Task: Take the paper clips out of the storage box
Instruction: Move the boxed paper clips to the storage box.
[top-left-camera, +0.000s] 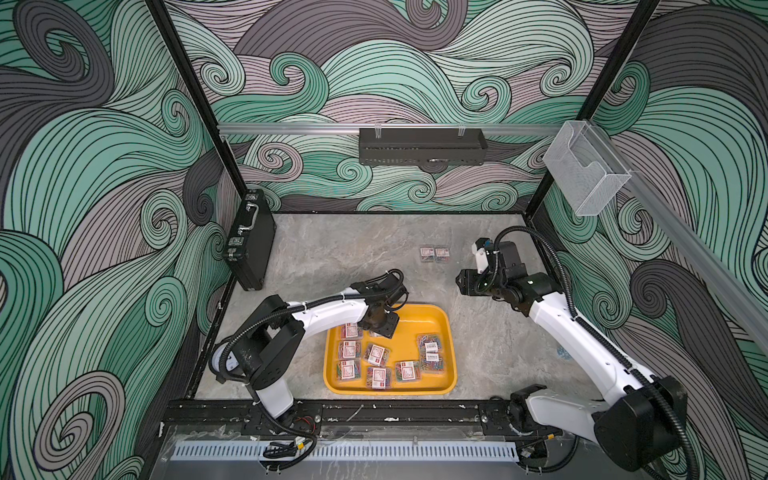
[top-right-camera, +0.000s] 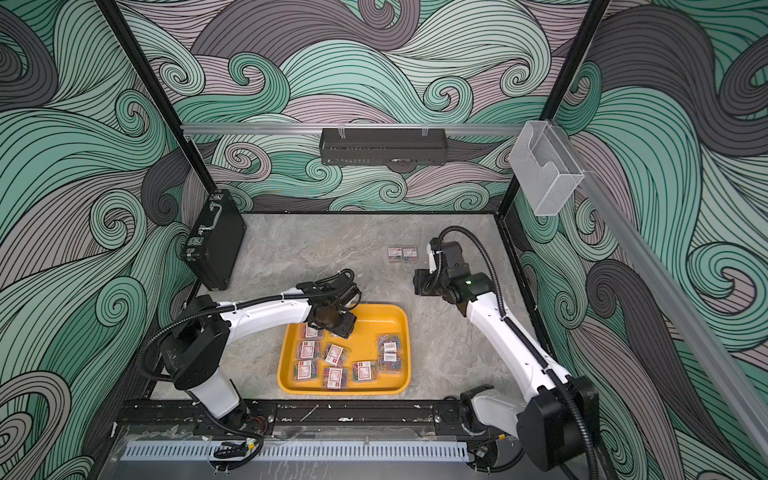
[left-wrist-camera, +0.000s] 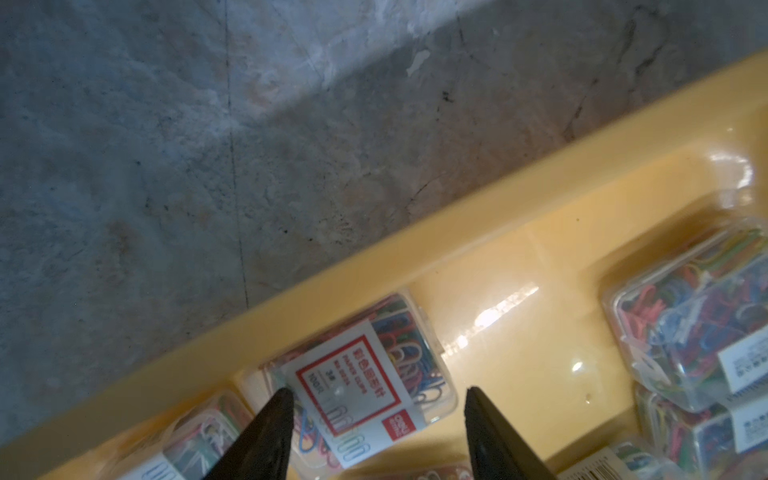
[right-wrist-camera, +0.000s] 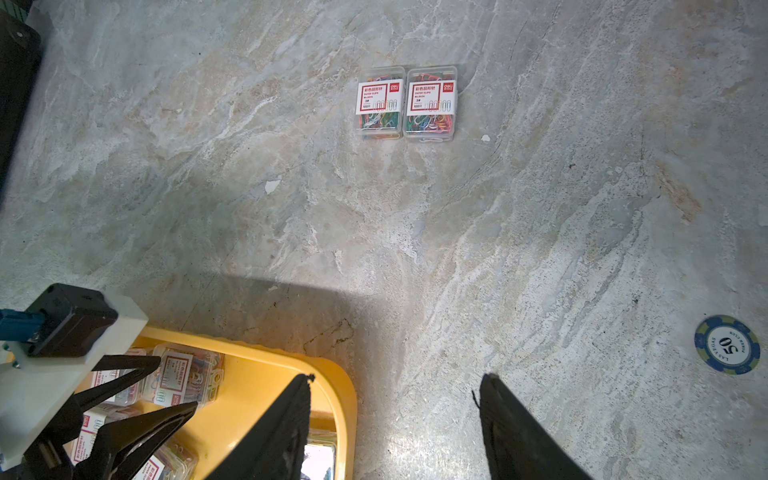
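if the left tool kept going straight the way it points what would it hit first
Most likely the labelled clip box lying against the rim of the tray: the left tool points down at it, jaws open to either side. How far above it the tool hangs is unclear.

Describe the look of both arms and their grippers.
The left arm and right arm share glossy white shells between black joints, each trailed by black corrugated cable conduit. A green light glows on the right arm. The left gripper and right gripper have slim, black, pointed fingers. A white bracket carries a black camera at the left wrist.
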